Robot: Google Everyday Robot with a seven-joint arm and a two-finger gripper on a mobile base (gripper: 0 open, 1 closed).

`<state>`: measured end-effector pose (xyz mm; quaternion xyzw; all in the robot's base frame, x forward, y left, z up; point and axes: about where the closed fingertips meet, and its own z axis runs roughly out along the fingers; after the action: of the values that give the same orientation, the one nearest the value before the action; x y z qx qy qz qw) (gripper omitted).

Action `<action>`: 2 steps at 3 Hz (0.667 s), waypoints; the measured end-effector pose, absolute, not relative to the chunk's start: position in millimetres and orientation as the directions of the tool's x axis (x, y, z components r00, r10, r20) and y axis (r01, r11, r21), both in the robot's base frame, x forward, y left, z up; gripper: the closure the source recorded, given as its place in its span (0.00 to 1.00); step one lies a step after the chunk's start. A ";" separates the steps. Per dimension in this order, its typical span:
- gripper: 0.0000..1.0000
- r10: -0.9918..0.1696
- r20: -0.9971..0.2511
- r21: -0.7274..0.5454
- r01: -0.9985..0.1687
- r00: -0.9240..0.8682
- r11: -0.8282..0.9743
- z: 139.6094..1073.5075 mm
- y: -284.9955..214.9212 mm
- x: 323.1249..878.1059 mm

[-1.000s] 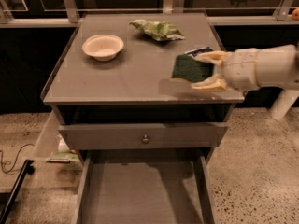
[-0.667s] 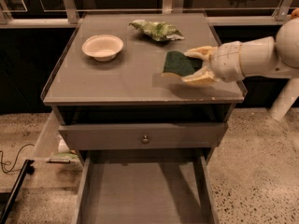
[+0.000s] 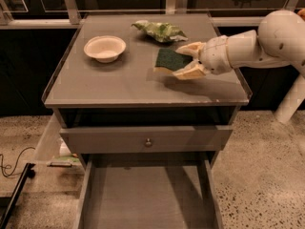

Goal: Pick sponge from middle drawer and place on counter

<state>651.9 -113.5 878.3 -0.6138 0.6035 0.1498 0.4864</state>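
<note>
The sponge (image 3: pixel 167 58), dark green face up over a pale yellow layer, is low over the counter (image 3: pixel 114 82), right of its middle. My gripper (image 3: pixel 177 61) reaches in from the right, and its two pale fingers (image 3: pixel 189 48) stand on either side of the sponge's right end, holding it. I cannot tell whether the sponge touches the counter top. The middle drawer (image 3: pixel 97 194) is pulled out at the bottom of the view, and its grey floor is bare.
A pale bowl (image 3: pixel 105 47) sits at the counter's left. A crumpled light-green wrapper (image 3: pixel 159 30) lies at the back, just behind the sponge. A shut drawer front with a round knob (image 3: pixel 148 141) is under the counter. A cable (image 3: pixel 9 163) lies on the floor at left.
My gripper has carried the sponge leftward and farther in over the counter, from the right front edge toward the middle, and lower toward the surface.
</note>
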 end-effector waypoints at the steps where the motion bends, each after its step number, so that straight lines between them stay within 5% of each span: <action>1: 1.00 -0.589 -0.791 -0.367 -0.899 0.167 0.238 869.0 -109.9 665.2; 2: 1.00 -0.587 -0.804 -0.328 -0.897 0.099 0.298 860.1 -111.5 677.3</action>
<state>677.3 -111.5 860.1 -0.5696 0.6512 0.1633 0.4742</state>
